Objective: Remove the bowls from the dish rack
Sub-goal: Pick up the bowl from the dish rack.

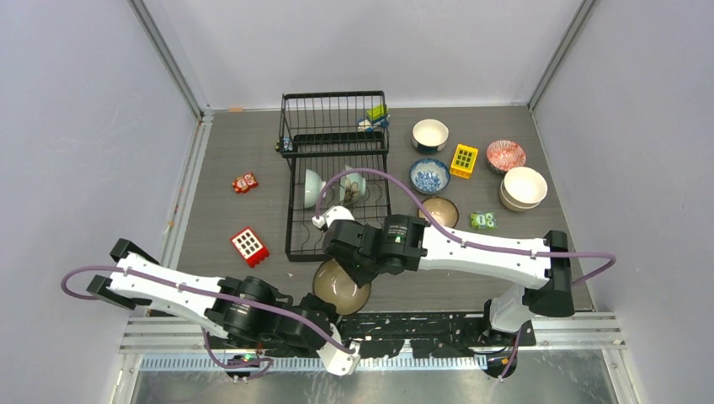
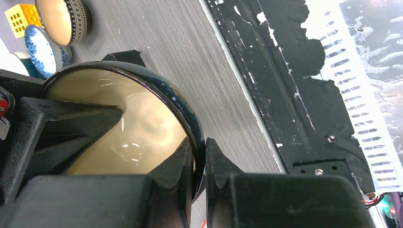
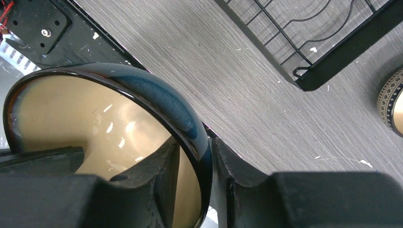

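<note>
A dark teal bowl with a tan inside [image 1: 341,284] is held just in front of the black wire dish rack [image 1: 293,220], near the table's front edge. My left gripper [image 1: 324,306] pinches its near rim; in the left wrist view the fingers [image 2: 199,147] are shut on the rim of the bowl [image 2: 128,128]. My right gripper [image 1: 358,268] grips the far rim; in the right wrist view its fingers [image 3: 197,147] stand on either side of the bowl's wall [image 3: 166,102]. A pale green bowl [image 1: 311,187] and a second bowl [image 1: 354,187] stand on edge in the rack.
Right of the rack are a white bowl [image 1: 429,135], a blue-and-white bowl [image 1: 429,176], a brown bowl [image 1: 439,211], a red-patterned bowl [image 1: 505,156] and stacked cream bowls [image 1: 524,187]. Yellow [image 1: 463,160], green [image 1: 482,220] and red [image 1: 249,246] blocks lie around.
</note>
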Tool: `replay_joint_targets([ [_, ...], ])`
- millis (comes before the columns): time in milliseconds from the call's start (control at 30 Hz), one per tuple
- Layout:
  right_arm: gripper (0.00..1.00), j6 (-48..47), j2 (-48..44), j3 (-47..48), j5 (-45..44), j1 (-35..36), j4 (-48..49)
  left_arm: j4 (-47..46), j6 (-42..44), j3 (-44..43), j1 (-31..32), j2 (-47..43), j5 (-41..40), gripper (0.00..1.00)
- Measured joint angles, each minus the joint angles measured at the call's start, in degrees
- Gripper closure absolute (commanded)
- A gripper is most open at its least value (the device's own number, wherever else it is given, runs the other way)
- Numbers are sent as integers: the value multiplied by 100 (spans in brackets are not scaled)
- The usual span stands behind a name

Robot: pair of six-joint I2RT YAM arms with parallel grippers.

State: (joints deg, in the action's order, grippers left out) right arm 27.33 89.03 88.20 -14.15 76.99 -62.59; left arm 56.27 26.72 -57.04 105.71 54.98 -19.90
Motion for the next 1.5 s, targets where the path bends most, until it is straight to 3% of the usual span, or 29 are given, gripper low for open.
replay_joint_targets([
  [200,97,87,35,-15,-70,13,46,-26,-175,83,4,-109,-22,100],
  [400,99,177,24,-142,-118,33,133,-46,-240,142,15,-118,-17,100],
  [433,99,188,20,-142,-131,44,131,-57,-240,151,15,-118,-24,96],
  [533,99,223,0,-160,-197,52,142,-76,-254,179,20,-118,-101,55],
  [600,99,293,-52,-203,-315,59,146,-127,-282,179,28,-120,-299,33],
  [633,99,310,-76,-232,-387,61,133,-208,-352,179,28,-138,-435,27],
  [700,99,345,-153,-310,-577,63,103,-330,-494,179,28,-188,-697,2],
  [867,99,507,-623,-686,-1255,55,144,-636,-1154,177,28,-455,-1429,0],
  [1133,99,949,-1836,-1480,-2144,-205,170,-1790,-3303,297,-125,-981,-2387,0],
  [1300,99,1222,-2299,-1784,-2404,-551,177,-2302,-5455,452,-1178,-916,-2341,0],
  [1500,99,1388,-2439,-2050,-2369,-992,199,-1906,-8056,201,-2393,-557,-2371,0],
])
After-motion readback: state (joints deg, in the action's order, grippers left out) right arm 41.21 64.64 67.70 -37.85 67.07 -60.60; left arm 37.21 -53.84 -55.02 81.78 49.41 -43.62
